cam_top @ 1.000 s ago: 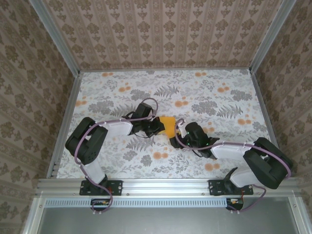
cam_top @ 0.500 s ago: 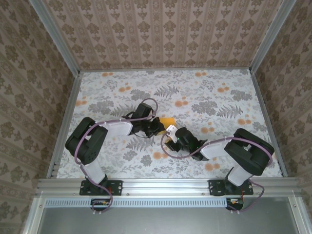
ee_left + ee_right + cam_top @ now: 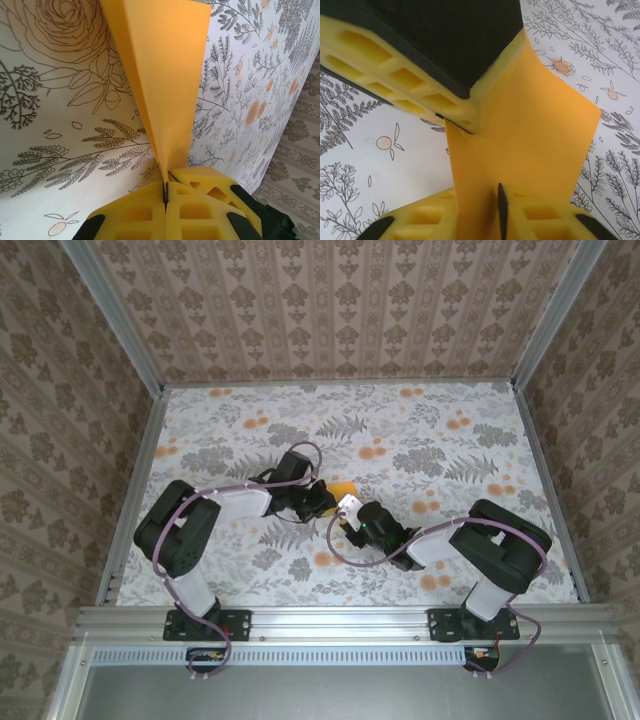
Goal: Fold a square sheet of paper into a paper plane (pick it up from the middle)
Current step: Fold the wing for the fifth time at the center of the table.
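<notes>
The square sheet of paper (image 3: 345, 487), plain orange-yellow and folded along a crease, is held up off the table in the middle. My left gripper (image 3: 324, 502) is shut on its left side; in the left wrist view the paper (image 3: 165, 75) rises from between the pressed jaws of the left gripper (image 3: 166, 184). My right gripper (image 3: 351, 511) meets it from the right. In the right wrist view the folded paper (image 3: 540, 130) runs down between the jaws of the right gripper (image 3: 480, 210), which are still closing on it, just below the left gripper's fingers (image 3: 420, 65).
The table (image 3: 420, 425) wears a cloth printed with grey leaves and small orange flowers. Aluminium rails (image 3: 340, 620) frame it, with patterned walls on three sides. Both arms stretch inward from their bases at the near edge.
My right arm has swung left, in toward the paper, and its jaws are closing onto the sheet. The left gripper has kept its grip and place.
</notes>
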{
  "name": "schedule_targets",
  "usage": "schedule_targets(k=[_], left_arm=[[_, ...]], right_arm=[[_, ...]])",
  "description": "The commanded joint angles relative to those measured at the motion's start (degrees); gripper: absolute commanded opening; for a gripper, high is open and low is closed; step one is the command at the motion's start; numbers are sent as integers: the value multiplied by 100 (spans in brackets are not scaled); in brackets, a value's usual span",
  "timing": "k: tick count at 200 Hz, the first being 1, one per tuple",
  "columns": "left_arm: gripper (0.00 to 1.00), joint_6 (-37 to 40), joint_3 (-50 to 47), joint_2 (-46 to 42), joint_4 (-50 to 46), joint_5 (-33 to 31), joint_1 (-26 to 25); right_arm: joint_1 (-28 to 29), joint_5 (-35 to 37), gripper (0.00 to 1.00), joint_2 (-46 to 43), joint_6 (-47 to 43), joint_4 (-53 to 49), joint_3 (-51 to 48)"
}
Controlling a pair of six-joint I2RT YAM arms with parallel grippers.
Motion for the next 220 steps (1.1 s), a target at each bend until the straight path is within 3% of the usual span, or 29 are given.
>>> schedule_targets(k=[1,39,84,147,220], left_arm=[[10,20,149,-181,-224,18,124],[38,320,108,-651,-672,-221,484],[51,541,-148,-1163,-1018,-634,756],[50,792,-684,-1306,-209,-452,571],[35,923,-728,-1011,487,-358,188]], right_arm=[[34,-92,19,5,57,164,22],[-10,-518,7,-44,456,198,9],[-239,-1217,2,-73,1245,118,86],[-758,-2347,0,-47,2789,212,151],[-1207,-3045,0,37,4050,665,-37]])
